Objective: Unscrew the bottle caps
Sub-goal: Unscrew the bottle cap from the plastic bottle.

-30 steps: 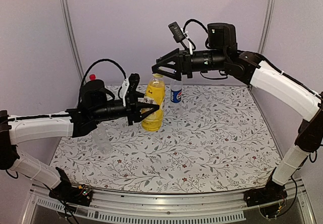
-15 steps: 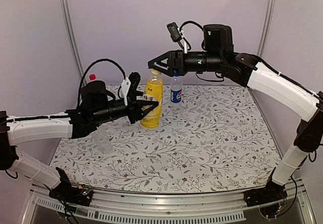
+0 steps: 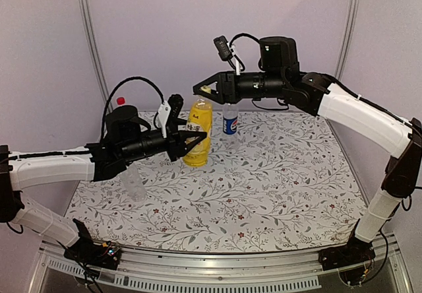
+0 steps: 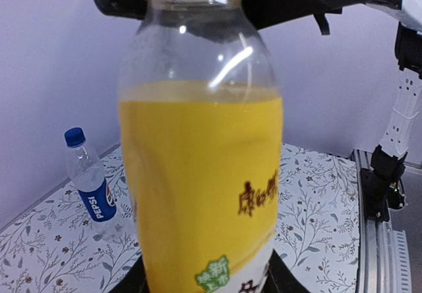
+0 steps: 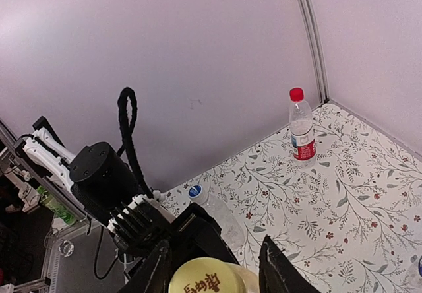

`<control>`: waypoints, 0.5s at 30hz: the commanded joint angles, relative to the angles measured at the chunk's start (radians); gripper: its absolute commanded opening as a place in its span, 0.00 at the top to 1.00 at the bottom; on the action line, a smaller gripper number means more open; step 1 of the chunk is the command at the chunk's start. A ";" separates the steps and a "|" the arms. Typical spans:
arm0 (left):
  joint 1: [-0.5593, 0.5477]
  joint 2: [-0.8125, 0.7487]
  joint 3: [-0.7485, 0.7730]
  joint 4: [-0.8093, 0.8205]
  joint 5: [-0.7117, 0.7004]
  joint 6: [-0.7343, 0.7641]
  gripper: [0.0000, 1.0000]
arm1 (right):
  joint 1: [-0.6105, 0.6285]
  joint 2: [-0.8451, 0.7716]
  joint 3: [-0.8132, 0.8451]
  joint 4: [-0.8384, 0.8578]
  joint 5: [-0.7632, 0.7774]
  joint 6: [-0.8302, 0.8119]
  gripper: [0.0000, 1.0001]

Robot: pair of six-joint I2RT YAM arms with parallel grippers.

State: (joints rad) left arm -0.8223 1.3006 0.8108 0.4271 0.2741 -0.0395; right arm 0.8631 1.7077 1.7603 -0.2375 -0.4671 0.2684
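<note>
Yellow bottle in level left hand; right hand straddles cap.

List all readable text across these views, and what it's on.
"PEPSI": blue label on the small clear bottle.
Brown Chinese characters on the yellow bottle label: visible but partly cut off, not read with confidence.
White characters on that label's green patch: too blurred.
Brown characters on its yellow cap: too blurred.
Red-capped bottle label: print too small.
</note>
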 commanded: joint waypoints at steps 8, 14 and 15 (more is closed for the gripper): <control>-0.011 -0.022 0.025 -0.010 0.004 0.016 0.78 | 0.005 0.007 -0.008 0.022 -0.006 -0.017 0.85; -0.003 -0.035 0.007 0.034 0.164 0.035 0.78 | -0.011 -0.009 -0.006 0.016 -0.178 -0.130 1.00; 0.002 -0.038 0.004 0.045 0.227 0.037 0.79 | -0.021 -0.011 -0.003 0.012 -0.245 -0.173 1.00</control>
State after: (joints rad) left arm -0.8204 1.2999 0.8127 0.4210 0.3019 -0.0372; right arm 0.8589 1.7077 1.7599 -0.2379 -0.5091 0.2054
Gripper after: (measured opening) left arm 0.376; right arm 0.308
